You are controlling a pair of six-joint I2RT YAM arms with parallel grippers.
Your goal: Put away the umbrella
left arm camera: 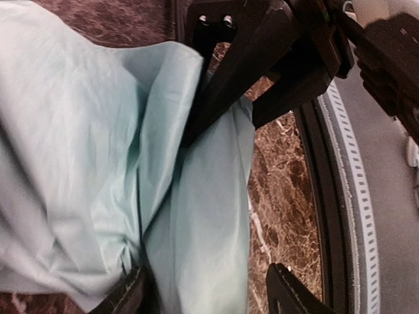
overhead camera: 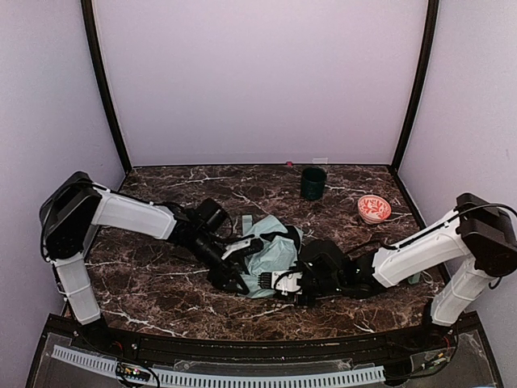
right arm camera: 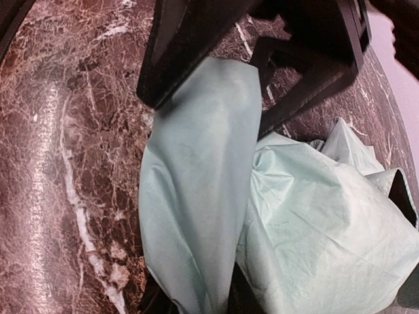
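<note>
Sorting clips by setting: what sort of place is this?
Probably a robot test booth, not a home: plain lilac walls box in a marble-patterned tabletop, with a left arm and right arm mounted at its near edge.

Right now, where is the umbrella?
In the top external view the umbrella lies crumpled front-centre on the table, between the left gripper and right gripper, nearer than the dark green cup.
</note>
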